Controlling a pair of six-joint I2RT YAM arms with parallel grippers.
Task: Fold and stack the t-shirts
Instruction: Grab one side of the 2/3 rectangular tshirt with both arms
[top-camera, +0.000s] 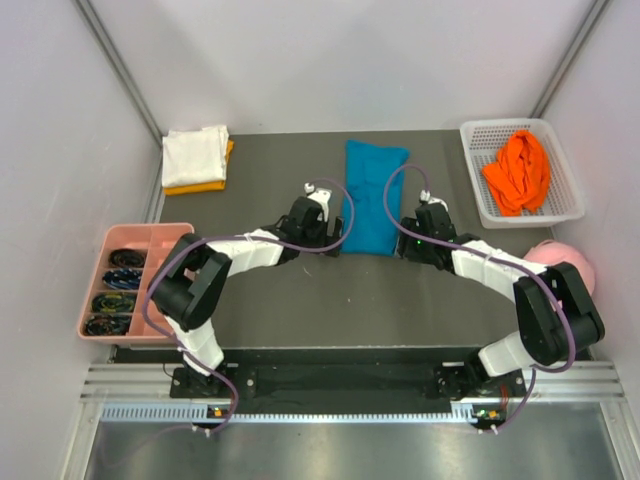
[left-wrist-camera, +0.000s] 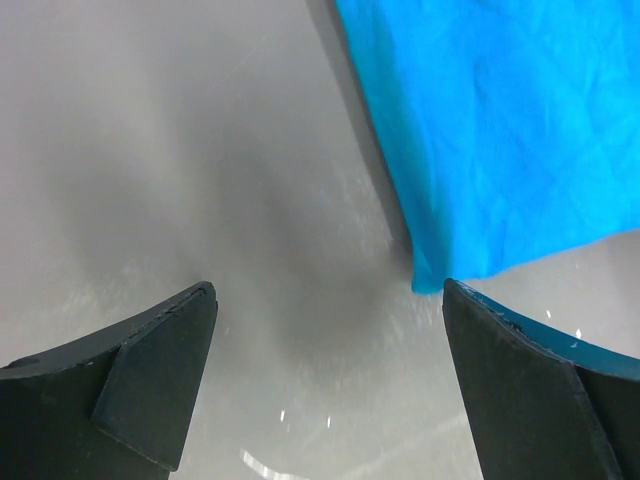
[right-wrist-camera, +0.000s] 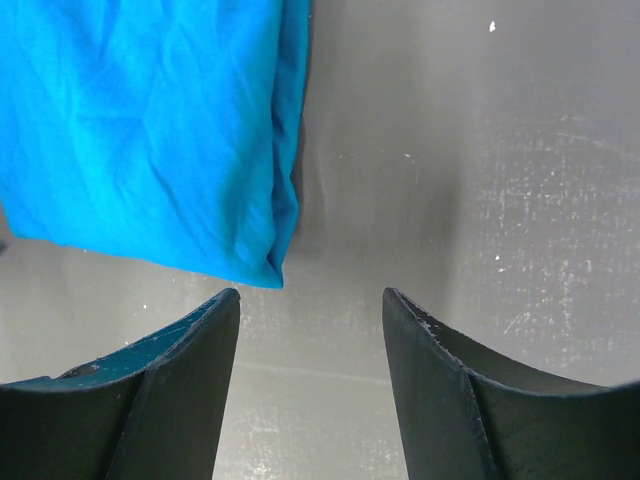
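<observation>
The teal-blue t-shirt (top-camera: 372, 196) lies folded into a long strip on the dark table, running from the back toward the middle. My left gripper (top-camera: 322, 207) is open and empty just left of its near end; in the left wrist view (left-wrist-camera: 330, 292) the shirt's near corner (left-wrist-camera: 500, 140) lies just ahead of the right finger. My right gripper (top-camera: 428, 220) is open and empty just right of the near end; its wrist view (right-wrist-camera: 312, 295) shows the shirt's corner (right-wrist-camera: 150, 130) ahead of the left finger. A white t-shirt (top-camera: 195, 153) lies folded on a yellow-orange one (top-camera: 195, 186) at back left. A bright orange t-shirt (top-camera: 518, 172) lies crumpled in the white basket (top-camera: 480, 135).
A pink tray (top-camera: 165, 235) with dark items in its compartments stands at the left edge. A pink cap (top-camera: 560, 258) lies at the right edge beside my right arm. White walls close in the table on three sides.
</observation>
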